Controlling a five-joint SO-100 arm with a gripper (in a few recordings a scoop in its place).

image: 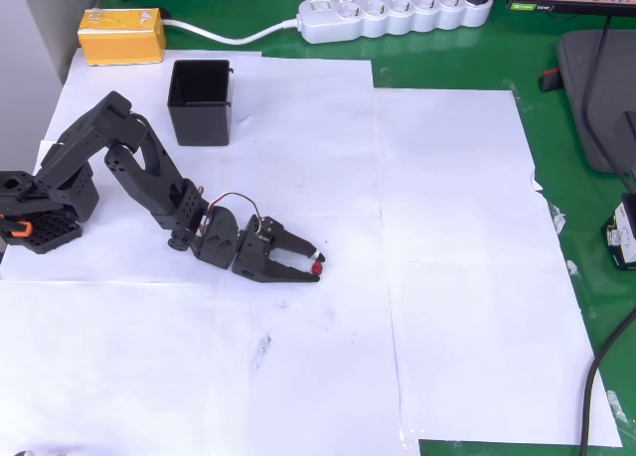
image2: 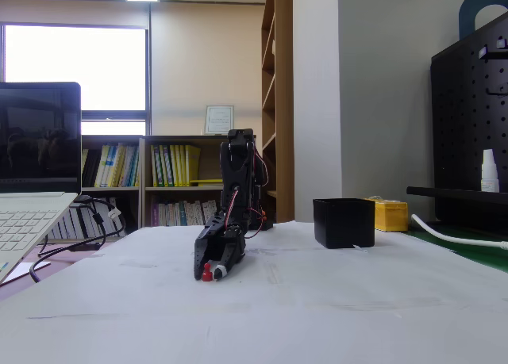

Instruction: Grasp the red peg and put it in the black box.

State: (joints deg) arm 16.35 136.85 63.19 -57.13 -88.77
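Observation:
The red peg (image: 317, 268) stands on the white paper near the middle of the table, and shows in the fixed view (image2: 207, 273) as a small red knob. My gripper (image: 318, 264) is lowered to the paper with its fingertips on either side of the peg. The jaws are open, and a gap shows between the peg and the upper finger (image: 303, 245). In the fixed view my gripper (image2: 208, 272) rests low around the peg. The black box (image: 200, 101) stands upright and hollow at the back left, behind the arm; in the fixed view the black box (image2: 343, 222) is at the right.
A yellow box (image: 121, 35) lies at the back left beside a white power strip (image: 395, 14) and its cable. The robot base (image: 40, 213) sits at the left edge. A laptop (image2: 32, 189) stands at the left of the fixed view. White paper sheets (image: 447, 277) cover the green table.

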